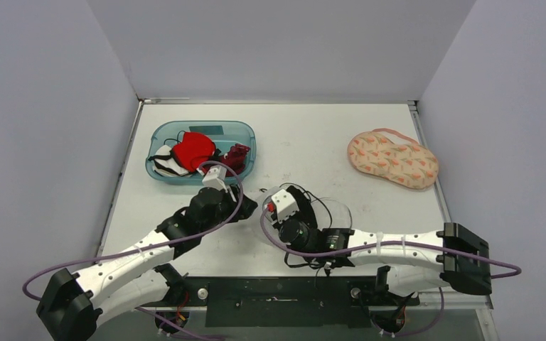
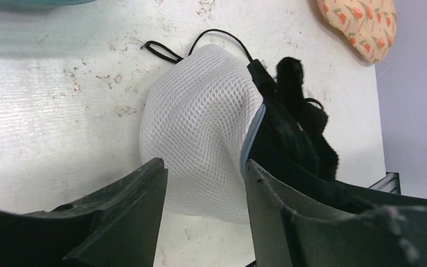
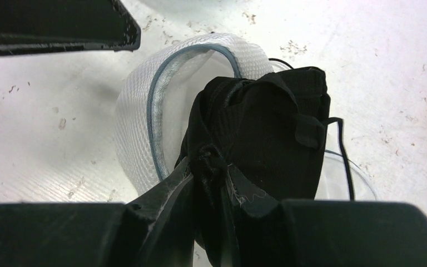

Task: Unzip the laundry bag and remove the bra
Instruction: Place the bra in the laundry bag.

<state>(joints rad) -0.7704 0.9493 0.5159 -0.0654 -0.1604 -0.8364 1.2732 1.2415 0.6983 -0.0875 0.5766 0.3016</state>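
Note:
The white mesh laundry bag lies on the table with its grey-blue zipper edge standing open. A black bra sticks partly out of the bag's mouth, its thin strap trailing onto the table. My right gripper is shut on a bunched fold of the bra. My left gripper is open, its two fingers straddling the near end of the bag without pinching it. In the top view both grippers, left and right, meet at the table's middle and hide the bag.
A teal bin holding red, white and dark garments stands at the back left, just beyond the left gripper. A peach patterned pouch lies at the back right. Walls enclose the table on three sides.

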